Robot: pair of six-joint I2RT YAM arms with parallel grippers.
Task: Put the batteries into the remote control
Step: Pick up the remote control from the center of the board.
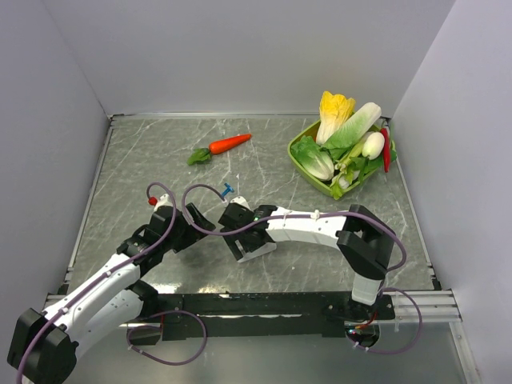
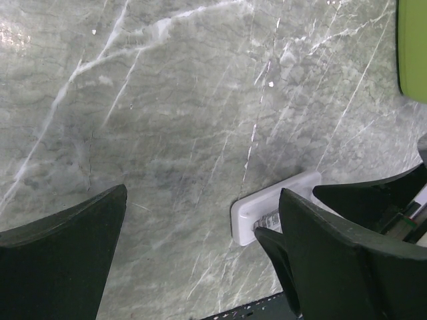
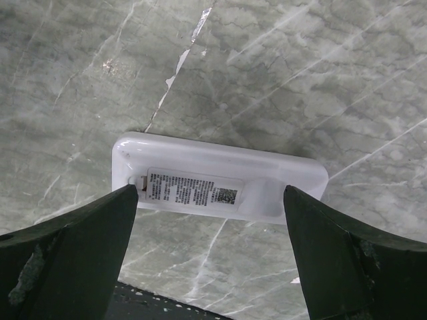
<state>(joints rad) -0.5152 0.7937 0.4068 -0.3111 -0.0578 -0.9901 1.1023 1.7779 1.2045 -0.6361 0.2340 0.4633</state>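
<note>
Right gripper point(image 3: 210, 195): jaws spread wide, holding nothing. It is poised low over the remote point(image 3: 220, 167), with a finger off each end and neither touching it.

Left gripper point(image 2: 203, 200): also spread and empty, over bare table point(image 1: 144, 168). The remote's end shows just at its 4 o'clock.

Remote: lies flat on the table, plain back up, long axis across the right wrist view. A printed label point(image 3: 190, 189) sits in a recess on that back. Whether the recess is an uncovered battery bay is hard to judge from this angle. In the top view the remote is partly hidden under the right gripper.

Batteries point(image 1: 228, 190): none can be made out. The small blue item at 11 o'clock from the right gripper is a fitting on the end of that arm's purple tube.

Other stock: carrot point(image 1: 228, 144) at 12 o'clock; green tray point(image 1: 291, 152) of vegetables at 2 o'clock.

Step in hand: probably squaring up on the remote. No battery has been picked up yet.

Next move: one gripper pins the remote by its ends. The other travels to the batteries, which need a fine, centred pinch on a thin stick, then alignment with the recess.
</note>
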